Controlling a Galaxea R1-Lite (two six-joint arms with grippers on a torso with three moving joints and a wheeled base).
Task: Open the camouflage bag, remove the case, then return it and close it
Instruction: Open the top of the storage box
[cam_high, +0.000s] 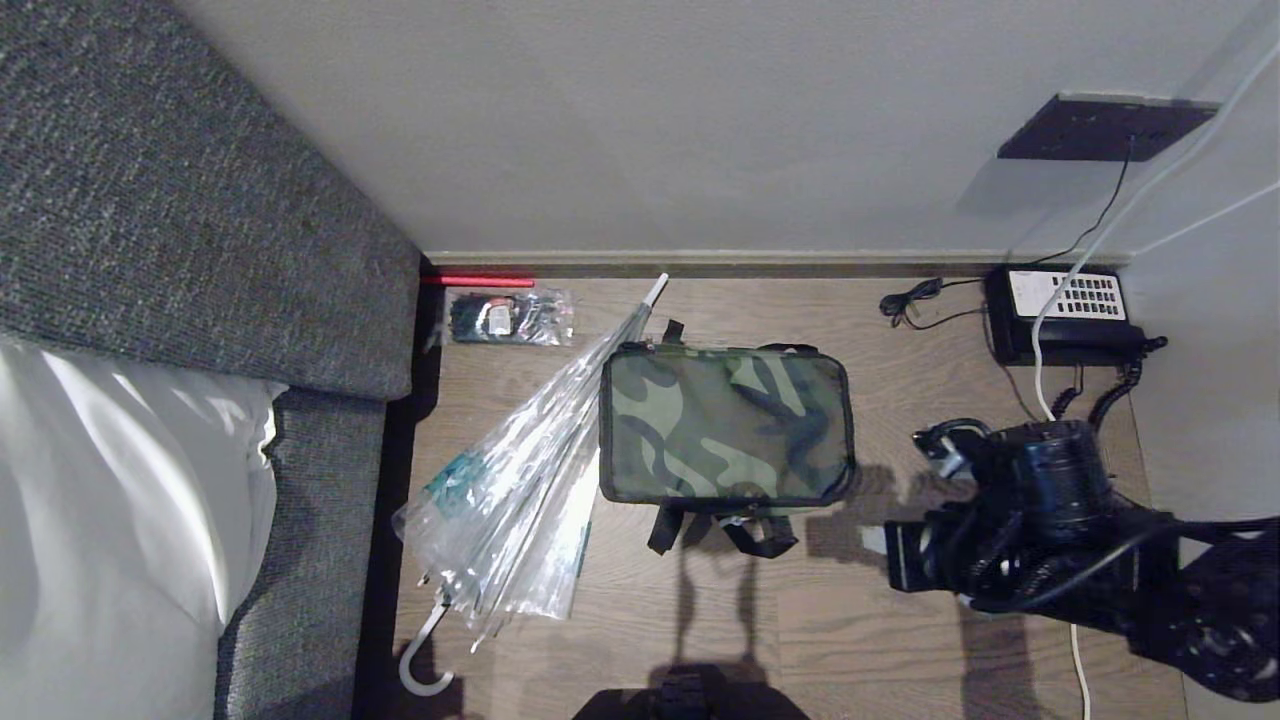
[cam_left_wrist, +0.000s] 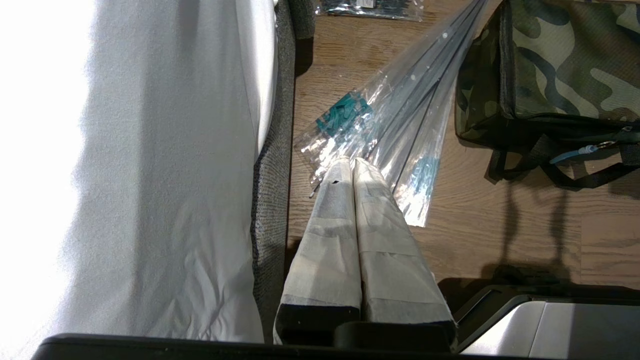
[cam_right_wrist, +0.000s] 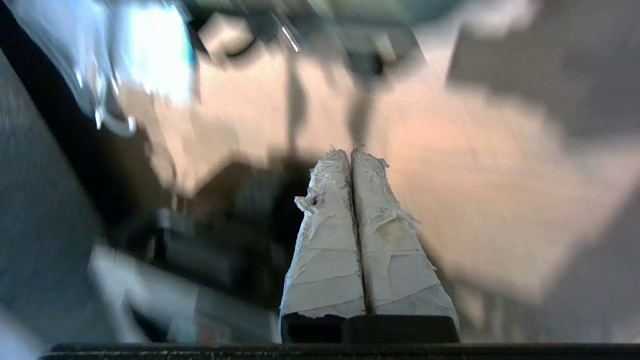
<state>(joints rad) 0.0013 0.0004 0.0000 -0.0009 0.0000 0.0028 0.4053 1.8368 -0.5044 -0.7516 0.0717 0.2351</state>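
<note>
Camouflage bag (cam_high: 727, 425) lies zipped at frame centre on the wooden floor (cam_high: 900, 620), clear umbrella (cam_high: 520, 480) touching its left side. Right gripper (cam_right_wrist: 351, 152) (lower right) clenched, empty; left gripper (cam_left_wrist: 352, 161) likewise clenched.

The camouflage bag (cam_high: 725, 425) is showing green, brown and black blotches with black edging; the umbrella (cam_high: 520, 480) is showing clear plastic with teal marks; the telephone (cam_high: 1065, 315) is showing black and white.
</note>
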